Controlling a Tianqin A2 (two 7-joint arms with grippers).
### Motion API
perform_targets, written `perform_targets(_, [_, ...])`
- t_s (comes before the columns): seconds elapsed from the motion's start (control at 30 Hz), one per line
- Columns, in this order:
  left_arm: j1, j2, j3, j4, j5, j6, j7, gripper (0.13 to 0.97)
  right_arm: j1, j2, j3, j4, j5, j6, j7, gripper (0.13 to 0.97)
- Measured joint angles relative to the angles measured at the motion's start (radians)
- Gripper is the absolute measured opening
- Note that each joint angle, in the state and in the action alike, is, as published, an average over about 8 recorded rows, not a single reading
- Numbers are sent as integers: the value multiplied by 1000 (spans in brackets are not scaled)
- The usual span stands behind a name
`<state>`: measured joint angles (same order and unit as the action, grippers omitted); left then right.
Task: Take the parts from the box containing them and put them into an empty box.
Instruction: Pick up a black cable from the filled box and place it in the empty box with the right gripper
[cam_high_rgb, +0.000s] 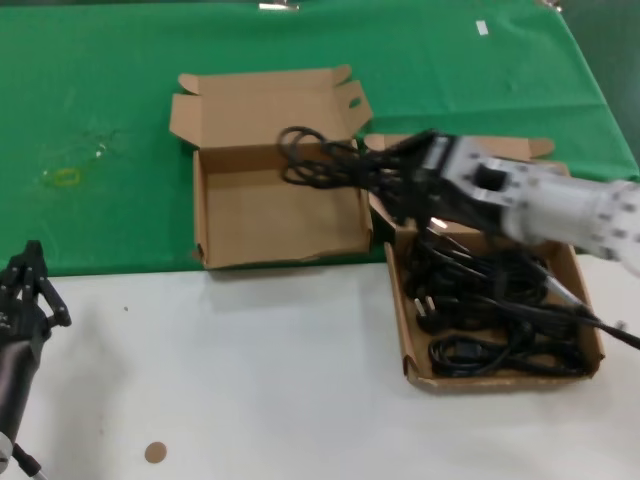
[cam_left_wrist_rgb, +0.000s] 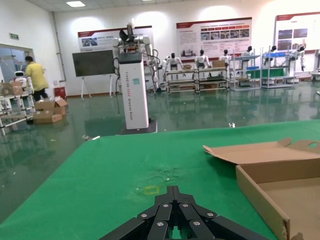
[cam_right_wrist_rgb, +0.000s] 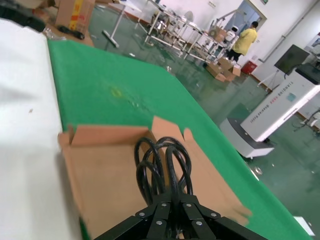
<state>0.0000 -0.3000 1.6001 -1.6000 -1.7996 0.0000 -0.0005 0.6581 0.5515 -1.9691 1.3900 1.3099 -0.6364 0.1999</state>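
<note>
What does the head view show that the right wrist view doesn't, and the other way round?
Only the head view shows the box containing them, full of black cords, on the robot's right, and the left gripper parked low at the left over the white table. The right wrist view, unlike the head view, shows the hall floor with a white kiosk and a person in yellow. Both show the right gripper shut on a coiled cord bundle over the empty box on the green cloth.

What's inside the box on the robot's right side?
The box on the right is packed with coiled black power cords. The right arm crosses over its back part, so what lies under there, and the box floor beneath the cords, stays hidden.
</note>
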Motion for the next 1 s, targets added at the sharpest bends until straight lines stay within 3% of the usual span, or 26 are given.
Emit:
perform_targets(0.47, [0,0,0,0,0,0,0,144,178,-272,-84,-324,-59,45,-91,164])
perform_targets(1.0, [0,0,0,0,0,0,0,144,231,-342,-88,-499,-23,76,-204,177])
